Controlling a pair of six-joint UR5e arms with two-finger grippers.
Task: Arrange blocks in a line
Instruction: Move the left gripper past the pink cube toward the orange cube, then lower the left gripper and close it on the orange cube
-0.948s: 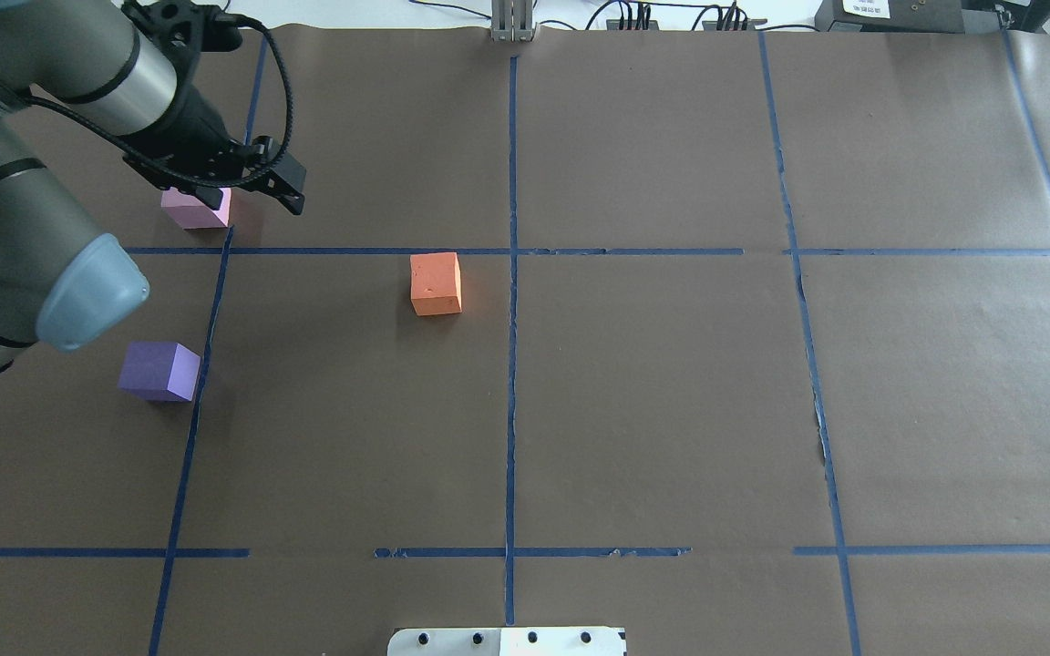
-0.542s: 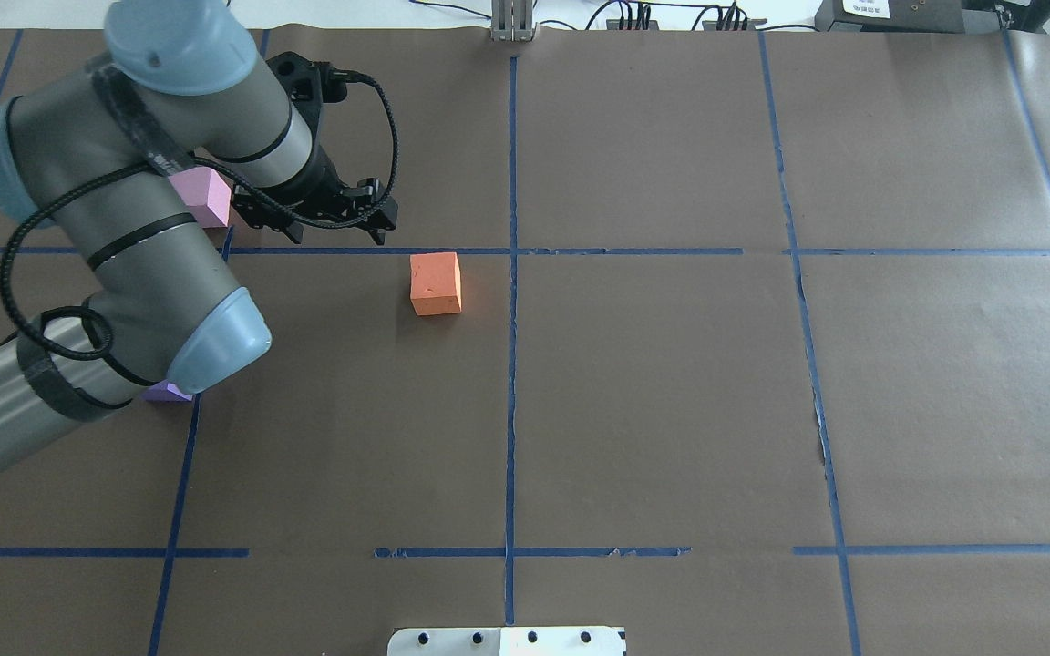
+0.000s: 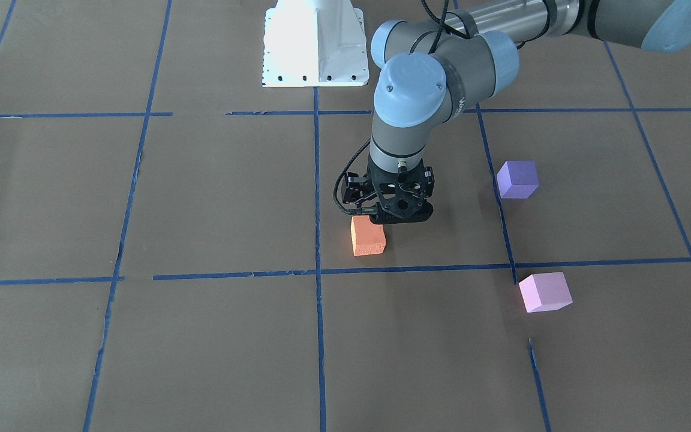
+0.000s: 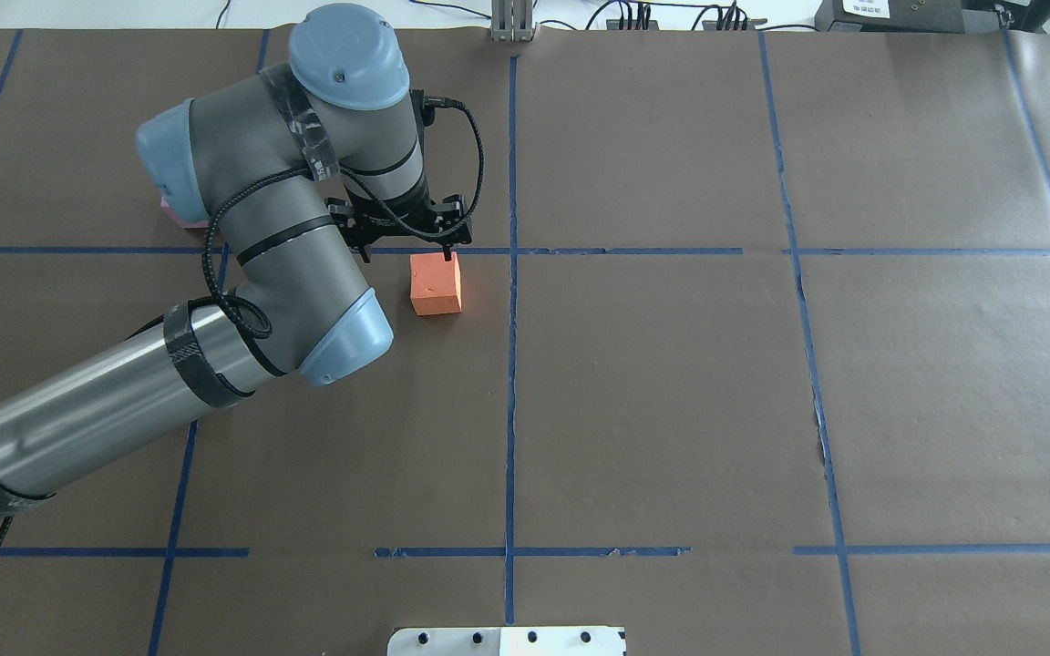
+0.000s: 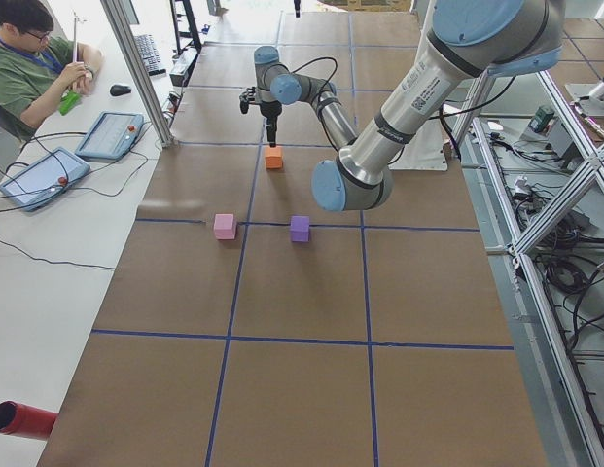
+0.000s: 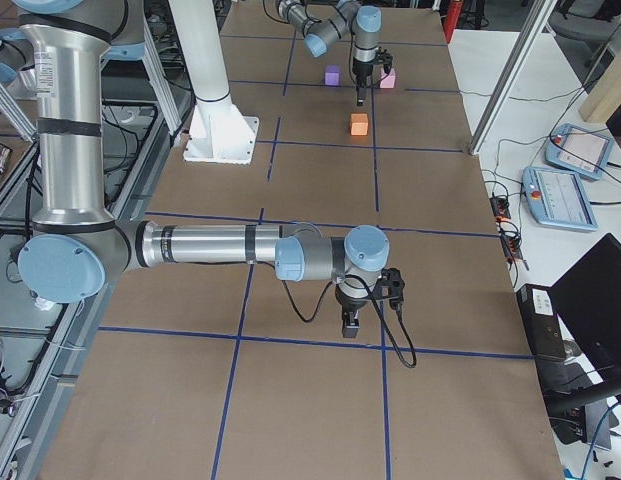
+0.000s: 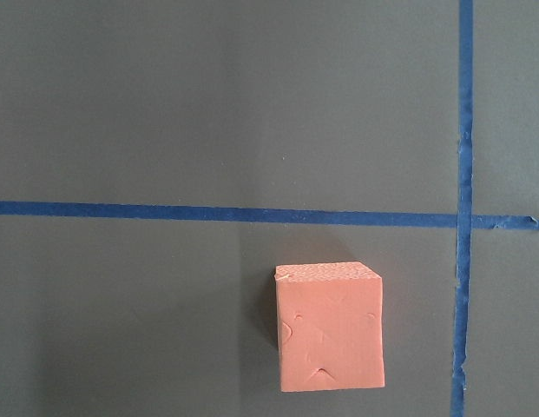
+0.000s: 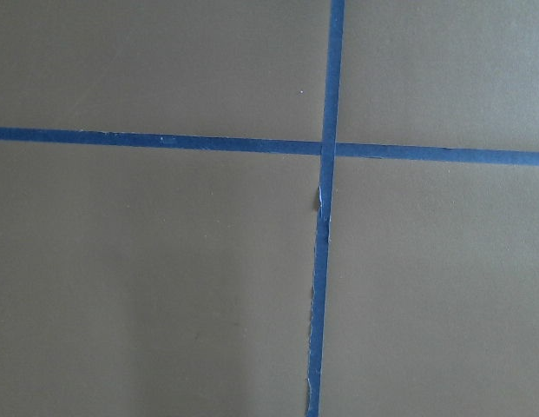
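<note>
The orange block (image 3: 368,236) sits near the table's middle, just on the robot's side of a blue tape line (image 4: 634,251); it also shows in the overhead view (image 4: 436,284) and low in the left wrist view (image 7: 330,326). My left gripper (image 3: 401,221) hovers just above it, open and empty, not touching; overhead it (image 4: 406,253) shows over the tape line. The purple block (image 3: 517,179) and the light pink block (image 3: 544,291) lie apart on the robot's left side. Overhead the arm hides the purple one. My right gripper (image 6: 350,328) points down over bare paper far away; it is empty, but I cannot tell whether it is open.
Brown paper with a blue tape grid covers the table. The white robot base plate (image 3: 314,42) stands at the robot's edge. An operator (image 5: 29,58) sits at a side desk with tablets (image 5: 107,134). A red cylinder (image 5: 19,418) lies at the table's near left corner.
My left arm has swung right, from over the pink block to the orange block. The arm now covers the purple block overhead. No block has moved.
</note>
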